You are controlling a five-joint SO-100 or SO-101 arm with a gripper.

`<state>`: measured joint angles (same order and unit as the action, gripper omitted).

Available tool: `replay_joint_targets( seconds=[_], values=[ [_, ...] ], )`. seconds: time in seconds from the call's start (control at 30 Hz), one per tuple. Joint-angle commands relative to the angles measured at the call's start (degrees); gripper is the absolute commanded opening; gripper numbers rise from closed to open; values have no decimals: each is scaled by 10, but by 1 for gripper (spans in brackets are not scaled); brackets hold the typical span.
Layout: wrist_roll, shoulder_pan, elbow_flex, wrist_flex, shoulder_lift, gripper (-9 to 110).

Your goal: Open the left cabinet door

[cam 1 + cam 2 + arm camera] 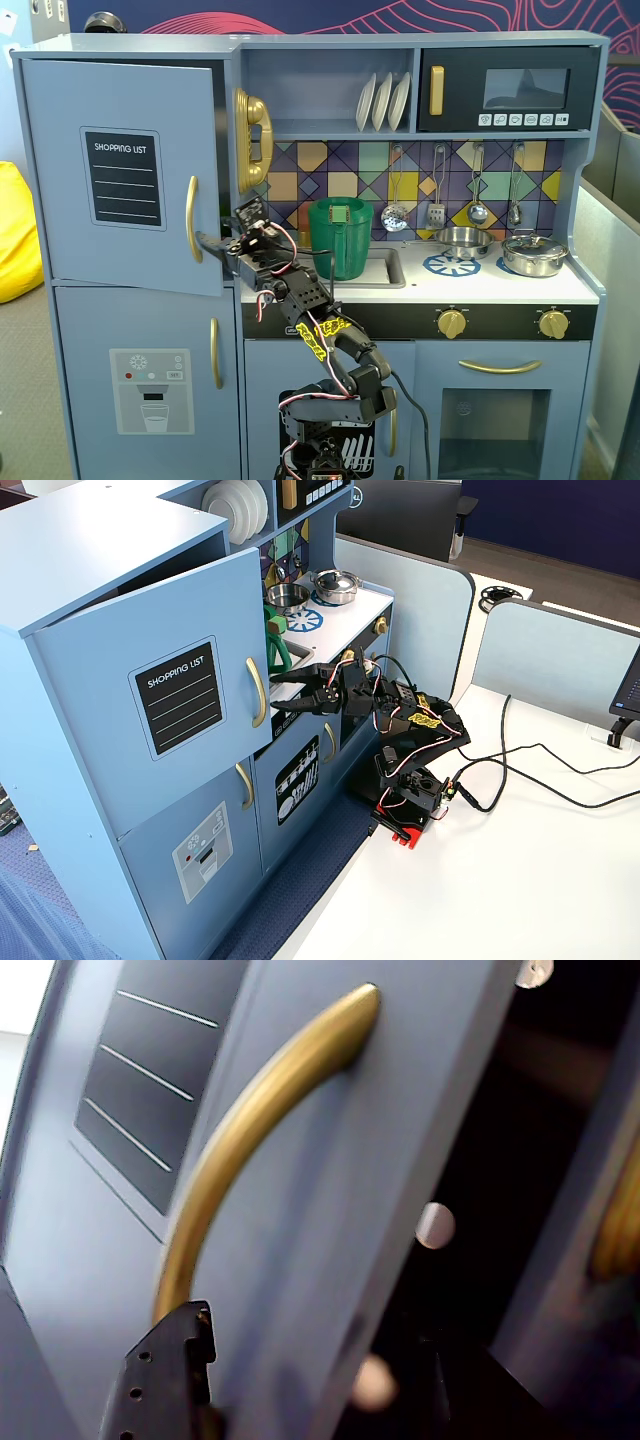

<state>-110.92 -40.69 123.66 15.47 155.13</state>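
The left cabinet door (60, 200) is light blue with a black "SHOPPING LIST" panel (122, 178) and a vertical gold handle (191, 218). It stands a little ajar, with a dark gap at its free edge. My gripper (210, 245) is at that edge, level with the handle's lower end. In a fixed view the gripper (275, 692) has its jaws spread, one on each side of the door (110, 680) edge. In the wrist view one black finger (165, 1380) sits in front of the door (300, 1210) by the handle (250, 1120). The other finger is lost in the dark gap.
Below is the blue door with the water-dispenser graphic (150, 390). A green pitcher (340, 235) stands in the sink behind my arm, and a gold toy phone (252, 140) hangs beside the door's edge. Pots (535, 255) sit on the stove. Cables (520, 760) trail across the white table.
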Motion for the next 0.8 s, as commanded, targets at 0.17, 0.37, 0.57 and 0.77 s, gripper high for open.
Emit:
replay_joint_targets(
  seconds=[0.17,0.37,0.57,0.77],
  values=[
    [46,93,-97,48,-19,14],
    [58,141,-116,41,-75,13],
    [40,110,-116,-6,-117,14],
    [-25,33,-77,-33,-119,14]
  ],
)
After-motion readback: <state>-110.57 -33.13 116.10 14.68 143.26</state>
